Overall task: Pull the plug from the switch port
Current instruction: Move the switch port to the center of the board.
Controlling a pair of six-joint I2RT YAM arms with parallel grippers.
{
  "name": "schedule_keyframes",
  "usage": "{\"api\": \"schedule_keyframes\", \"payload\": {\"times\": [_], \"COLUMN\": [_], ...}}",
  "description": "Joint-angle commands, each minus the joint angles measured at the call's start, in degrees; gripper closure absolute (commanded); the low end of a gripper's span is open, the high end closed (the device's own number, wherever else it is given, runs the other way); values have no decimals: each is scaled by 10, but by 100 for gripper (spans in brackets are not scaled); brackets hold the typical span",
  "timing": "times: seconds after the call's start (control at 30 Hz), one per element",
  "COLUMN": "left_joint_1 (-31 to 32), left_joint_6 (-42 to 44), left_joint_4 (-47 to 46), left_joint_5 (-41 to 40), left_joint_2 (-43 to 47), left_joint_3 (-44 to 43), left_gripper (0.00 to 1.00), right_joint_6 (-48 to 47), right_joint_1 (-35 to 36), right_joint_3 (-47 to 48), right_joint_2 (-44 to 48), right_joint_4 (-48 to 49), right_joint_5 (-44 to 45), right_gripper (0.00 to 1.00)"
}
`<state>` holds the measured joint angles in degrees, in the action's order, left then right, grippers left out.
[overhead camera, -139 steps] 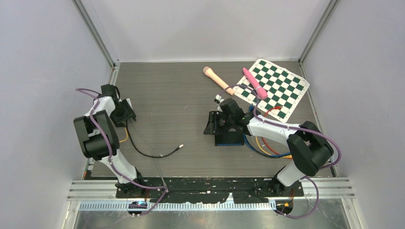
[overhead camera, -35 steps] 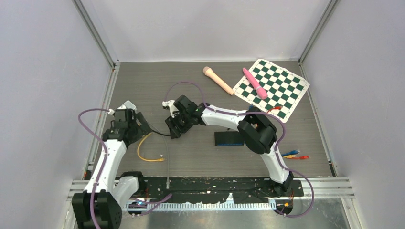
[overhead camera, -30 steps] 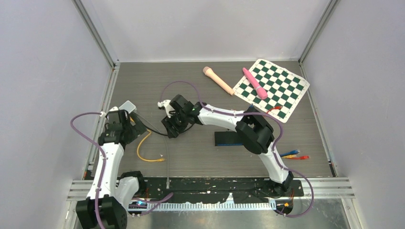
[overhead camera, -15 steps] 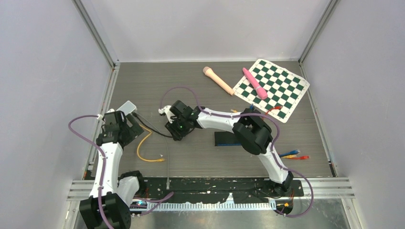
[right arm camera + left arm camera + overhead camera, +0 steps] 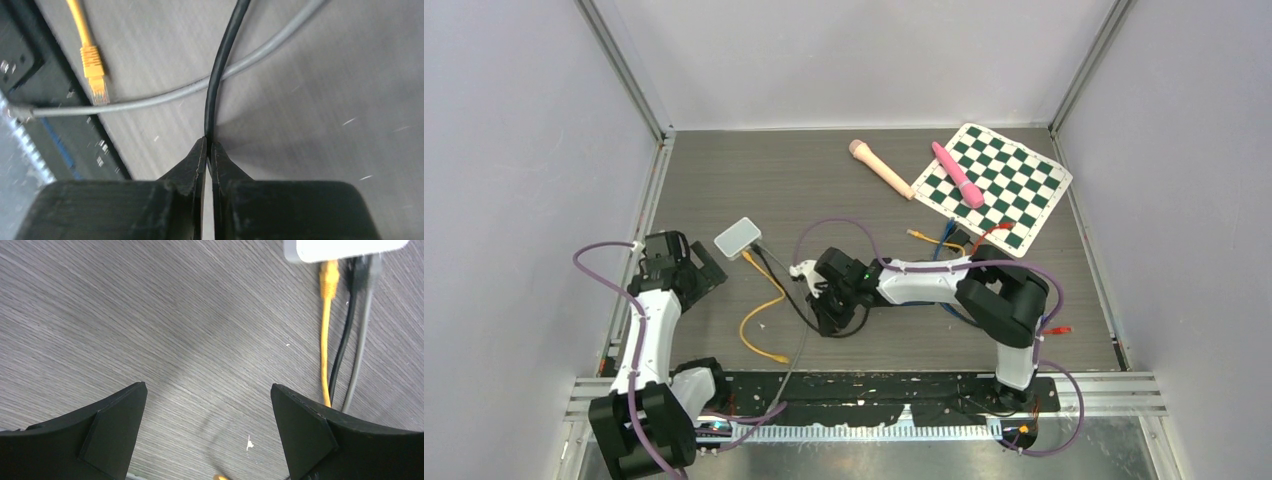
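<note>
The white switch [image 5: 737, 238] lies left of centre, with yellow, black and grey cables leaving its near side. In the left wrist view, the switch [image 5: 345, 247] sits at the top edge, with a yellow plug [image 5: 328, 277] and a blurred black plug [image 5: 356, 275] seated in its ports. My right gripper [image 5: 826, 308] is shut on the black cable [image 5: 216, 90], pinching it between the fingertips [image 5: 209, 146]. My left gripper [image 5: 704, 272] stands open and empty [image 5: 208, 390] just left of the switch, touching nothing.
A grey cable [image 5: 150, 100] crosses under the black one, and the loose end of the yellow cable [image 5: 95, 85] lies near the black base rail [image 5: 864, 395]. A checkered mat [image 5: 1004, 185], a pink stick [image 5: 957, 174] and a tan handle [image 5: 881, 168] lie at the back right.
My right gripper closed on the black cable and drew back toward the near edge. The switch slid right, away from my left gripper, which stayed open.
</note>
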<state>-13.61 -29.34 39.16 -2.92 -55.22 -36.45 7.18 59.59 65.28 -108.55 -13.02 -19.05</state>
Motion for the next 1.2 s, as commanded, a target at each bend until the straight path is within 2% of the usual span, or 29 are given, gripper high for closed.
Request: {"api": "schedule_keyframes", "payload": {"times": [0.0, 0.3, 0.67, 0.93, 1.03, 1.17], "left_joint_1": [-5, -5, -5, -5, -5, -5], "left_joint_6": [11, 25, 59, 46, 34, 30], "left_joint_4": [-27, -45, -79, -70, -56, -42], "left_joint_5": [9, 50, 159, 145, 110, 71], "left_joint_2": [-20, -76, -111, -65, -41, -4], "left_joint_3": [-23, -45, -47, -29, -25, -20], "left_gripper": [0, 0, 1, 0, 0, 0], "right_joint_6": [53, 72, 49, 113, 134, 148], "right_joint_1": [30, 68, 51, 36, 41, 49], "right_joint_3": [-69, -104, -44, -30, -42, -51], "right_joint_2": [37, 89, 167, 155, 146, 126], "right_joint_4": [-18, -24, -73, -7, 25, 76], "right_joint_5": [-72, -147, -85, -87, -75, -120], "right_gripper": [90, 89, 63, 62, 62, 64]}}
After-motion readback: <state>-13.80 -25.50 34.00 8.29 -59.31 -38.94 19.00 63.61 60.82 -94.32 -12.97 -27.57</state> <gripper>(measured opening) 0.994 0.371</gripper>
